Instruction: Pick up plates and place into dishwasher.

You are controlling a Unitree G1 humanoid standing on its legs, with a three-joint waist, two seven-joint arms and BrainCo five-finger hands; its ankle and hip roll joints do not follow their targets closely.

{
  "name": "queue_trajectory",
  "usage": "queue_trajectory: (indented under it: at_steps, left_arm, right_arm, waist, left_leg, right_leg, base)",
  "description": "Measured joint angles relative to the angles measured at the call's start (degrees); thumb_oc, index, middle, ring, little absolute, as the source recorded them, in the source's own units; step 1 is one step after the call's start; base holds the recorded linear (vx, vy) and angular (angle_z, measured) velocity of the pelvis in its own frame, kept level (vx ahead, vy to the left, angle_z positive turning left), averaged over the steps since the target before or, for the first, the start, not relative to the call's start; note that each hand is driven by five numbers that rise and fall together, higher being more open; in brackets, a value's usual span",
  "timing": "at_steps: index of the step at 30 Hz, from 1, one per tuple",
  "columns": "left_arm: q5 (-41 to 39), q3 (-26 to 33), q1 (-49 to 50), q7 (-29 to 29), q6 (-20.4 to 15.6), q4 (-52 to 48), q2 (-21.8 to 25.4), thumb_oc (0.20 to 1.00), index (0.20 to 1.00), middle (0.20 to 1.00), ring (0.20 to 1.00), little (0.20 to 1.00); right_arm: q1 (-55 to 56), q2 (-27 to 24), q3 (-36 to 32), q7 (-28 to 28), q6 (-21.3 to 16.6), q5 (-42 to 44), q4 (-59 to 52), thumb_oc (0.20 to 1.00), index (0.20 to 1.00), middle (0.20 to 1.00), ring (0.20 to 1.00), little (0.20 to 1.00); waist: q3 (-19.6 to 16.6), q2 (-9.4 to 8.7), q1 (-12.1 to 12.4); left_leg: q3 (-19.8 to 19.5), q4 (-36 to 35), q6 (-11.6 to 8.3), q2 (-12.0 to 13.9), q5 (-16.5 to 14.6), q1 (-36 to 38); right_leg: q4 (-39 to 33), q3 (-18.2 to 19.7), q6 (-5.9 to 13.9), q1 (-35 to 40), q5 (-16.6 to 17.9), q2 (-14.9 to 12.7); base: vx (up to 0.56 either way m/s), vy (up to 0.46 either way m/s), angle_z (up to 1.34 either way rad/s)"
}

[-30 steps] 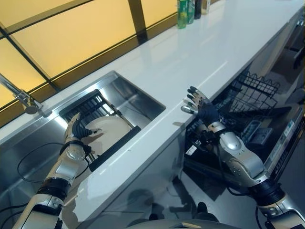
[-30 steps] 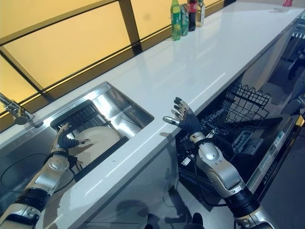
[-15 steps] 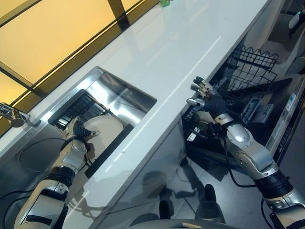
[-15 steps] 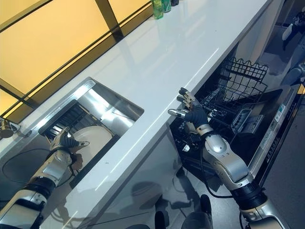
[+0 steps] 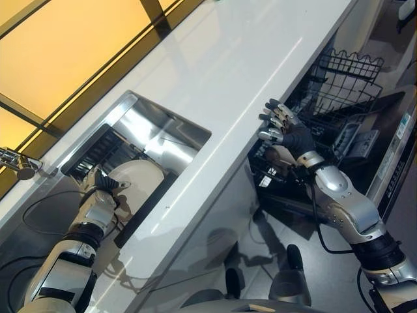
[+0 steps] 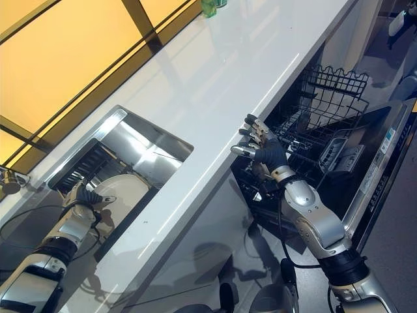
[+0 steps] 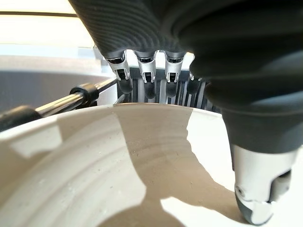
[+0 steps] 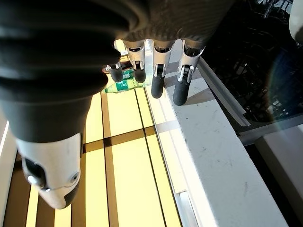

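Observation:
A large cream plate [image 5: 140, 179] leans in a black dish rack [image 5: 98, 147] inside the steel sink [image 5: 166, 127]. My left hand [image 5: 103, 189] is at the plate's left rim. In the left wrist view its open fingers [image 7: 149, 78] reach past the far rim of the plate [image 7: 94, 170], and the thumb [image 7: 255, 189] is over the near face. My right hand [image 5: 290, 134] hovers open, fingers spread, at the counter's front edge above the open dishwasher. The dishwasher's black wire rack [image 5: 348, 75] is pulled out and holds nothing that I can make out.
The white counter [image 5: 247, 59] runs between the sink and the dishwasher. The dishwasher door [image 5: 391, 163] lies open at the right. A faucet [image 5: 16, 162] stands left of the sink. Green bottles [image 6: 208, 6] sit at the counter's far end.
The camera has shifted, so the whole scene sits differently. My left hand stays at the plate's rim, slightly lower on it. The right hand keeps hovering at the counter edge.

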Motion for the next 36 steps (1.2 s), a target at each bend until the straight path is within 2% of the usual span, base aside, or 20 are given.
queue_trajectory:
  at_steps: [4, 8, 17, 19, 20, 21, 22, 23, 36]
  left_arm:
    - [-2.5, 0.6, -0.1, -5.0, -2.5, 1.6, 0.0, 1.000, 1.000, 1.000, 1.000, 1.000]
    - [-2.5, 1.2, -0.1, -9.0, -3.0, 1.7, 0.4, 1.000, 1.000, 1.000, 1.000, 1.000]
    - [-3.4, 1.2, 0.0, -28.8, -3.4, 1.7, 3.4, 1.000, 1.000, 1.000, 1.000, 1.000]
    - [-3.4, 1.2, -0.1, -31.8, -3.3, 1.7, 4.0, 1.000, 1.000, 1.000, 1.000, 1.000]
    - [-3.4, 1.3, -0.1, -33.2, -3.3, 1.6, 4.2, 0.931, 0.931, 0.931, 0.931, 0.931]
    - [-3.5, 1.3, -0.1, -34.3, -3.4, 1.4, 4.4, 0.639, 0.639, 0.639, 0.639, 0.639]
    - [-3.5, 1.3, -0.1, -35.4, -3.5, 1.2, 4.7, 0.520, 0.520, 0.520, 0.520, 0.520]
    - [-3.5, 1.3, -0.1, -36.2, -3.5, 1.1, 5.0, 0.200, 0.200, 0.200, 0.200, 0.200]
    - [-4.2, 2.9, 1.4, -41.2, -4.5, -1.2, 8.0, 0.200, 0.200, 0.200, 0.200, 0.200]
  right_arm:
    - [0.0, 0.0, -1.3, 0.4, 0.9, -0.5, -0.6, 1.000, 1.000, 1.000, 1.000, 1.000]
    - [0.1, 0.0, -2.3, 1.5, 1.4, -1.0, -0.6, 1.000, 1.000, 1.000, 1.000, 1.000]
    - [0.9, 0.0, -4.0, 3.2, 1.8, -1.3, -0.7, 1.000, 1.000, 1.000, 1.000, 1.000]
    - [1.3, 0.0, -3.9, 3.2, 1.8, -1.6, -0.7, 1.000, 1.000, 1.000, 1.000, 1.000]
    - [1.7, 0.0, -4.0, 3.2, 1.8, -1.7, -0.7, 1.000, 1.000, 1.000, 1.000, 1.000]
    - [2.1, -0.1, -4.1, 3.2, 1.8, -1.8, -0.7, 1.000, 1.000, 1.000, 1.000, 1.000]
    - [2.3, 0.0, -4.2, 3.3, 1.7, -1.8, -0.7, 1.000, 1.000, 1.000, 1.000, 1.000]
    - [2.4, 0.0, -4.3, 3.5, 1.7, -1.8, -0.7, 1.000, 1.000, 1.000, 1.000, 1.000]
    - [4.4, -0.6, -5.4, 2.7, 0.5, -1.7, -0.7, 1.000, 1.000, 1.000, 1.000, 1.000]
  waist:
    - [0.1, 0.72, 0.0]
    - [0.1, 0.76, -0.2]
    - [-0.3, 1.28, -0.2]
    - [-0.3, 1.34, -0.2]
    - [-0.3, 1.34, -0.2]
    - [-0.3, 1.35, -0.2]
    - [-0.3, 1.36, -0.2]
    - [-0.3, 1.36, -0.3]
    - [-0.4, 1.29, 0.2]
  left_leg:
    - [0.0, -0.1, 0.11, -0.4, 0.1, 0.0]
    - [0.0, -0.2, 0.19, -0.8, 0.1, 0.0]
    - [0.1, -0.2, 0.18, -1.3, 0.1, 0.3]
    - [0.1, -0.2, 0.18, -1.3, 0.1, 0.8]
    - [0.1, -0.2, 0.18, -1.3, 0.1, 1.2]
    - [0.1, -0.3, 0.18, -1.3, 0.1, 1.3]
    - [0.1, -0.4, 0.18, -1.3, 0.1, 1.4]
    - [0.1, -0.5, 0.18, -1.3, 0.1, 1.6]
    - [-0.1, -0.5, 0.18, -1.4, 0.1, 3.5]
  right_leg:
    - [0.0, 0.0, 0.27, 0.0, 0.0, -0.5]
    - [0.0, 0.0, 0.49, 0.0, 0.0, -0.8]
    - [0.0, -0.3, 0.68, 0.5, 0.0, -1.3]
    - [0.0, -0.4, 0.75, 1.0, -0.1, -1.3]
    - [0.0, -0.6, 0.82, 1.5, -0.2, -1.4]
    - [0.0, -0.9, 0.94, 2.0, -0.4, -1.4]
    - [0.0, -1.0, 1.17, 2.3, -0.6, -1.5]
    - [0.0, -1.0, 1.19, 2.3, -0.6, -1.5]
    - [0.0, -1.7, 1.01, 4.5, -1.2, -1.5]
  base:
    - [-0.02, 0.038, 0.01]
    - [0.00, 0.025, 0.01]
    - [0.00, 0.007, 0.00]
    - [0.00, -0.011, 0.02]
    - [0.00, -0.020, 0.08]
    - [0.00, -0.019, 0.10]
    - [0.00, -0.035, 0.06]
    - [0.00, -0.047, 0.02]
    - [0.01, -0.061, 0.04]
